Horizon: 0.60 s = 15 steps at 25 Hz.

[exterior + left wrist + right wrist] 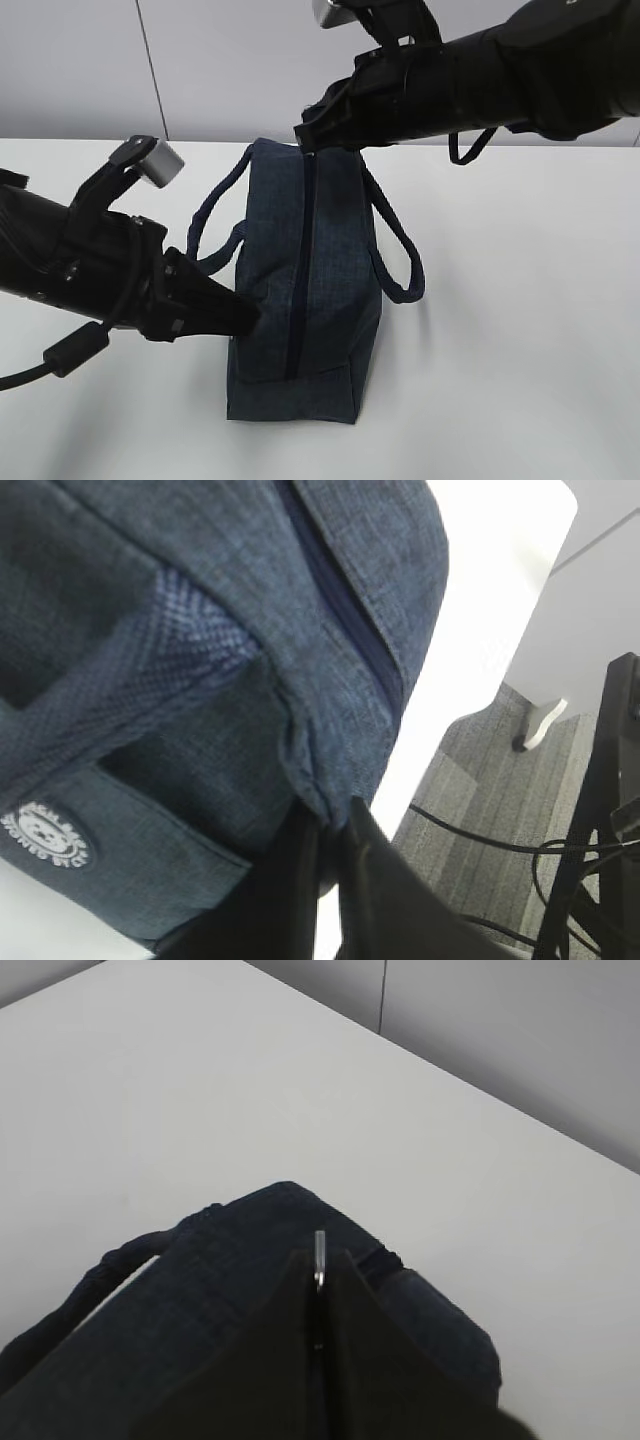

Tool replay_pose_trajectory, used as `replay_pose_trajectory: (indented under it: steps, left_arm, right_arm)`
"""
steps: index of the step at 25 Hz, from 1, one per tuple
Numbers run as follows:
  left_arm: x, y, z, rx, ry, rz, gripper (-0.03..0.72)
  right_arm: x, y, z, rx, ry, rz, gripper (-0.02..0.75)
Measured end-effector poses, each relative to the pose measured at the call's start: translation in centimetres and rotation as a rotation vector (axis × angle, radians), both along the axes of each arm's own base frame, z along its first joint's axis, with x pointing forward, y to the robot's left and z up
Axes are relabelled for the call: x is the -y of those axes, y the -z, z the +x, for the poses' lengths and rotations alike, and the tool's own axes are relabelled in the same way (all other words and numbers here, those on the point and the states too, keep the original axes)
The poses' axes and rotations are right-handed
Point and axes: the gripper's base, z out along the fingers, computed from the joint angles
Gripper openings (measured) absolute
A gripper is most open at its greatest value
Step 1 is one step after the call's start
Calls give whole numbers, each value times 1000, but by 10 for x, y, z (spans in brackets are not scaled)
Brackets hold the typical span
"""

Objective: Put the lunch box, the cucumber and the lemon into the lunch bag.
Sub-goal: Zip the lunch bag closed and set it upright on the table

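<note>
So the lunch bag [305, 290] stands upright on the white table [520, 300], zipped up. The left gripper [250, 318] is pinching fabric at its near left corner, and the right gripper [303, 135] is clamped on the silver zipper pull [319, 1257] at the far end.

Bag [305, 290] standing mid-table [520, 330], zipper [300, 270] running near to far along its top, left gripper [245, 318] touching its near-left side, right gripper [303, 137] sitting at its far end, handles [400, 250] hanging left and right.
</note>
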Motion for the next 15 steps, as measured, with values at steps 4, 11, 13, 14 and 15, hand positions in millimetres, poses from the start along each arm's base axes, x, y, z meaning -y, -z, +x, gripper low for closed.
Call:
replay_pose_trajectory:
  steps: [4,11,13,14,15]
  left_arm:
    - [0,0,-1,-12,9,-5,-6]
    - [0,1,-3,-25,24,7,-6]
    - [0,1,-4,-29,26,13,-6]
    - [-1,1,-4,-30,27,15,-6]
    - [-1,1,-4,-29,28,16,-6]
  right_arm:
    - [3,5,9,-5,14,-7,0]
    - [3,10,23,-1,23,-14,0]
    - [2,15,26,-11,24,-16,0]
    - [1,16,26,-13,24,-16,0]
    - [1,18,27,-16,24,-18,0]
